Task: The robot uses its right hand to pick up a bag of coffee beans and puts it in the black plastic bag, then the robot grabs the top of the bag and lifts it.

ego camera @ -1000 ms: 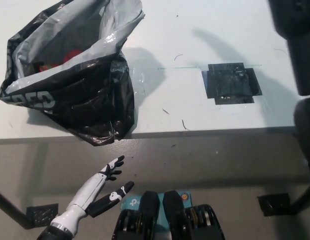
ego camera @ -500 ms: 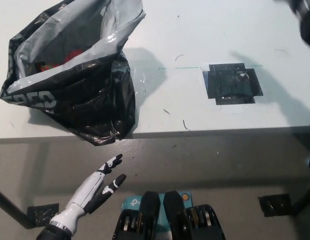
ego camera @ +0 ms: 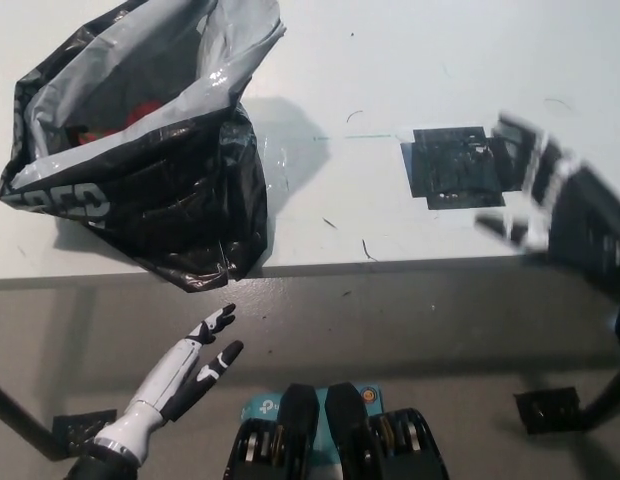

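The black plastic bag (ego camera: 140,200) stands on the white table (ego camera: 390,60) at the left, its grey-lined mouth open upward. Something red (ego camera: 140,108) shows inside it, mostly hidden by the bag's wall. My black right hand (ego camera: 550,200) comes in from the right over the table's front edge as a motion-blurred streak, far from the bag. The blur hides how it is set. My white left hand (ego camera: 185,370) rests below the table's edge at the lower left, open and holding nothing.
A square patch of black tape (ego camera: 455,165) is stuck on the table right of centre, next to the right hand. Thin dark scratches mark the tabletop near the front edge (ego camera: 370,268). Black tape pieces (ego camera: 545,408) lie on the floor.
The right arm has swung from the upper right corner down and inward over the table's right side, now blurred. The left hand has stayed at about the same height. The bag has not moved.
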Controlling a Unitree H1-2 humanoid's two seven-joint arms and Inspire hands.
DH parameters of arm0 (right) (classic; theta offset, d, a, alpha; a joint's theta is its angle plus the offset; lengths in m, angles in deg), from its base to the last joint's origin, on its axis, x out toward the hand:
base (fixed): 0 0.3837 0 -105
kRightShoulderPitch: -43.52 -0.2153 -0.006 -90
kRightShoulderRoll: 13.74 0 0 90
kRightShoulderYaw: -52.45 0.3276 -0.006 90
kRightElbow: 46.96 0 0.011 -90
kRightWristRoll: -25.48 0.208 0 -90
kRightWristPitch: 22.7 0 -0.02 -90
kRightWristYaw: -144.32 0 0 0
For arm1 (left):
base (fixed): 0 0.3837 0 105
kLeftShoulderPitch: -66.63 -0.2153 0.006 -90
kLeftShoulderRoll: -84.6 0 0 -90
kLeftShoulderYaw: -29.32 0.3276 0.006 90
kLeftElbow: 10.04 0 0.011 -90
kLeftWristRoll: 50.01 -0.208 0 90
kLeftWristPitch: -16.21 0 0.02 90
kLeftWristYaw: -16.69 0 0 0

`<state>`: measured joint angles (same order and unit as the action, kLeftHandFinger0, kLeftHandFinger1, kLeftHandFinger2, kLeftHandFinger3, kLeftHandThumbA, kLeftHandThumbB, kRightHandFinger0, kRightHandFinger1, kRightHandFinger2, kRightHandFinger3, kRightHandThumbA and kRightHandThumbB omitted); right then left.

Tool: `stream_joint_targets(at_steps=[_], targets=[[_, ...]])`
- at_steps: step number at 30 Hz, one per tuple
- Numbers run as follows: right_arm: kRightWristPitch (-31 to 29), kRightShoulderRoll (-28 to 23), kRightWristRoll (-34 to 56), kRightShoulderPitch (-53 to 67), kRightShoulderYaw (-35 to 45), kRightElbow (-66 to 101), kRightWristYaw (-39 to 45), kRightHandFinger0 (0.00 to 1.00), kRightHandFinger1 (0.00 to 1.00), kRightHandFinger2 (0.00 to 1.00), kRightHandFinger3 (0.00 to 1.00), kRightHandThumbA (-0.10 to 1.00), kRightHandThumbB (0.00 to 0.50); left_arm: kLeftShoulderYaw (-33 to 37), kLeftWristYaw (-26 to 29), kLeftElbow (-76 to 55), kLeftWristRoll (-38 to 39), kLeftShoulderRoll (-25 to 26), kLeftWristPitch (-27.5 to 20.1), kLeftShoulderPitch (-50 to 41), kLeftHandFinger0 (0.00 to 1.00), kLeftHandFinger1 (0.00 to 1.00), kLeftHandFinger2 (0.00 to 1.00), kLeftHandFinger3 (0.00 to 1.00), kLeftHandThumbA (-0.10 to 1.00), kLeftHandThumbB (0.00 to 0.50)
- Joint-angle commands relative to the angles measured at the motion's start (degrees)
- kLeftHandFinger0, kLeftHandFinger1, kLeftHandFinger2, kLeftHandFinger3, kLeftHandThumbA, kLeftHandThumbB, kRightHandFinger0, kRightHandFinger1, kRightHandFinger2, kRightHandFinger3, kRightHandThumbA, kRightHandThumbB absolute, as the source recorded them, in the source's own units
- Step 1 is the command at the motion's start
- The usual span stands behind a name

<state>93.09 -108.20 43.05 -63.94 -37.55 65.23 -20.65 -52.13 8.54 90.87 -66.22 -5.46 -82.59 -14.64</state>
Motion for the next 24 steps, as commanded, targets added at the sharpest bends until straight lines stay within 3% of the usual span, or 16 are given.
stream_joint_targets(at_steps=[1, 5, 7, 8, 9, 10, 14, 24], targets=[[-18.2, 5.6, 2.1, 14.5, 1.9, 20.5, -0.5, 1.00, 1.00, 1.00, 1.00, 1.00, 0.410, -4.4, 0.5, -2.1, 6.3, 0.9, -2.0, 4.4, 1.00, 1.00, 1.00, 1.00, 1.00, 0.232], [-24.3, 8.9, -3.1, 16.3, 1.5, 9.9, -1.2, 1.00, 1.00, 1.00, 1.00, 1.00, 0.365, -4.7, 0.4, -1.8, 6.7, 0.6, -2.8, 3.2, 1.00, 1.00, 1.00, 1.00, 1.00, 0.244], [-28.6, 9.7, -6.3, 15.5, 1.2, 2.5, -1.8, 1.00, 1.00, 1.00, 1.00, 1.00, 0.286, -4.8, 0.3, -1.8, 6.8, 0.5, -3.3, 2.7, 1.00, 1.00, 1.00, 1.00, 1.00, 0.235], [-29.7, 9.8, -7.5, 15.3, 1.0, 0.6, -2.0, 1.00, 1.00, 1.00, 1.00, 1.00, 0.286, -4.8, 0.3, -1.8, 6.8, 0.5, -3.4, 2.6, 1.00, 1.00, 1.00, 1.00, 1.00, 0.235], [-32.3, 10.4, -10.0, 15.3, 0.6, -5.3, -3.1, 1.00, 1.00, 1.00, 1.00, 1.00, 0.177, -4.7, 0.3, -2.1, 6.7, 0.6, -3.6, 1.7, 1.00, 1.00, 1.00, 1.00, 1.00, 0.232], [-33.4, 10.6, -10.8, 15.3, 0.5, -7.5, -3.5, 1.00, 1.00, 1.00, 1.00, 1.00, 0.152, -4.6, 0.2, -2.2, 6.7, 0.5, -3.7, 1.4, 1.00, 1.00, 1.00, 1.00, 1.00, 0.232], [-36.4, 12.0, -15.1, 14.4, -0.2, -19.7, -7.5, 1.00, 1.00, 1.00, 1.00, 1.00, 0.200, -4.5, 0.3, -1.9, 6.4, 0.3, -3.7, 0.5, 1.00, 1.00, 1.00, 1.00, 1.00, 0.237], [-36.8, 12.1, -14.4, 14.8, -0.2, -25.1, -6.6, 1.00, 1.00, 1.00, 1.00, 1.00, 0.175, -4.6, 0.8, -3.2, 5.2, 0.3, -3.4, -2.0, 1.00, 1.00, 1.00, 1.00, 1.00, 0.218]])
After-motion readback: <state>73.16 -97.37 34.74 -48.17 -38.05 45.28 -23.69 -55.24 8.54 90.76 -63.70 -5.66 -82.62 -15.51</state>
